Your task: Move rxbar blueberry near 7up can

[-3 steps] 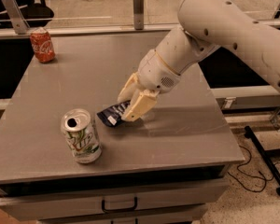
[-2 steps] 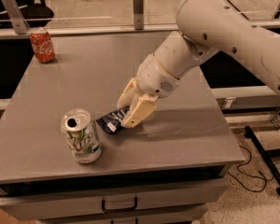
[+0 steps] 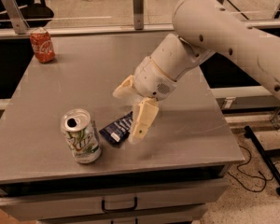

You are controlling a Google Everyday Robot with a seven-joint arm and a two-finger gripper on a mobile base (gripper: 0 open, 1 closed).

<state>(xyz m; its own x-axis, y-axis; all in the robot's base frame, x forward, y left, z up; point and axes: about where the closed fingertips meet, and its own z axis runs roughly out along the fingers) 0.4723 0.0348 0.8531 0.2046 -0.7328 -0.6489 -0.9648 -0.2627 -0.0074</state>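
Fingers (image 3: 143,120) of your gripper (image 3: 127,115) stand spread apart, gripping nothing. The nearer one's tip sits at the right end of the rxbar blueberry (image 3: 115,130). That bar lies flat on the bench (image 3: 191,125), just right of the upright 7up can (image 3: 81,136), near the front edge.

Office or lab: grey drawer cabinet (image 3: 191,129), glass partition (image 3: 98,6), office chair (image 3: 35,12) behind; gripper (image 3: 126,116) low over its top

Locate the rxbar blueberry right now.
Camera view: the rxbar blueberry is near the front of the table, left of centre, just right of the 7up can, with its right end under the gripper.
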